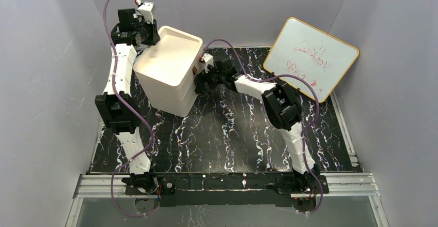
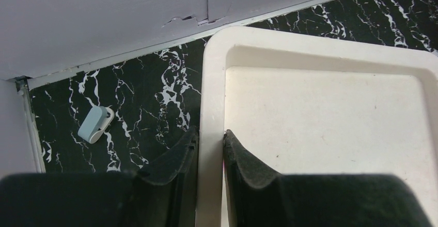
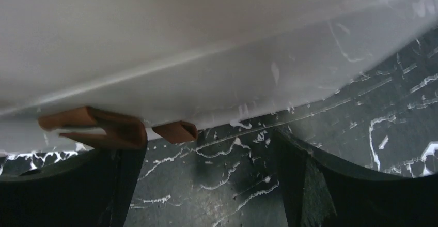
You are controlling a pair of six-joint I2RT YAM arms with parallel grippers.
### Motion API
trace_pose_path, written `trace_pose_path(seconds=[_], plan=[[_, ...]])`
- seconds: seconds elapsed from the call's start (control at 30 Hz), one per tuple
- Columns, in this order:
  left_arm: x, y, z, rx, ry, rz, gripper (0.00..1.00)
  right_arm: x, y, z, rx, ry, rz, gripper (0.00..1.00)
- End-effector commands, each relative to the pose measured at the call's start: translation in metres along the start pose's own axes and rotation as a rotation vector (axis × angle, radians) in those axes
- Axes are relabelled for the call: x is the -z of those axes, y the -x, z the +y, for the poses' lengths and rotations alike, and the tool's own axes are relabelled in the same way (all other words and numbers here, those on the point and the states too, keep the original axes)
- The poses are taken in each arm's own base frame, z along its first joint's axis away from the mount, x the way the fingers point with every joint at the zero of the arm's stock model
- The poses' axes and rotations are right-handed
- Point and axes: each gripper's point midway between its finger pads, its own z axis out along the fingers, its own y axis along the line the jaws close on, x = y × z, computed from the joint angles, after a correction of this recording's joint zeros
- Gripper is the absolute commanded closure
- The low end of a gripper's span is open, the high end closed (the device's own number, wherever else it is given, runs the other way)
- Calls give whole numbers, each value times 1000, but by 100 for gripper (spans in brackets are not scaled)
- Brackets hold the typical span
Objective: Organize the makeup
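Item 1. Makeup: not to be seen in any of my three views, so I cannot tell where it lies.

Item 2. My left gripper (image 2: 209,135): closed astride the rim (image 2: 212,82) of the cream box (image 1: 173,64), one finger (image 2: 173,160) outside the wall and the other inside the shallow top tray, both pads against the rim. The grip sits at the box's 10 o'clock corner in the top view.

Item 3. My right gripper (image 3: 206,152): fingers spread wide, holding nothing, at the box's 3 o'clock side. Two brown knobs (image 3: 111,129) show under the pale box face. The larger one is just above my finger at 9 o'clock. Whether it touches, I cannot tell.

Item 4. Cream box: stands on the black marbled table (image 1: 222,134), at 11 o'clock from the table's middle.

Item 5. Small pale blue-and-white object (image 2: 96,124): flat on the table at 9 o'clock of my left fingers, apart from the box.

Item 6. Yellow-framed whiteboard (image 1: 311,57): leaning at the table's 2 o'clock corner, red writing on it, too smeared to read.
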Motion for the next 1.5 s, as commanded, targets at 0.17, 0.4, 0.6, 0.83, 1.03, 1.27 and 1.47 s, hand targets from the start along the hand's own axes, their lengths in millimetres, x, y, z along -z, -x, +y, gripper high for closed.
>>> trace_pose_path(seconds=[0.17,0.4,0.6,0.83,1.03,1.27,1.47], plan=[[-2,-89,-61,88,-137,342,100,-42,58,50,40,34,-150,2],[-6,-57,-43,16,-70,266,88,35,62,57,190,-70,-106,2],[-4,-29,-29,-44,-11,202,48,134,59,37,284,-353,-47,2],[19,36,-20,-106,60,24,2,251,80,18,309,-703,-93,2],[66,107,-12,-112,186,-245,2,315,129,21,159,-799,-259,2],[127,158,-41,-93,124,-514,2,346,174,-8,81,-1076,-344,2],[156,159,-41,-116,172,-564,2,355,193,-3,191,-1073,-409,2]])
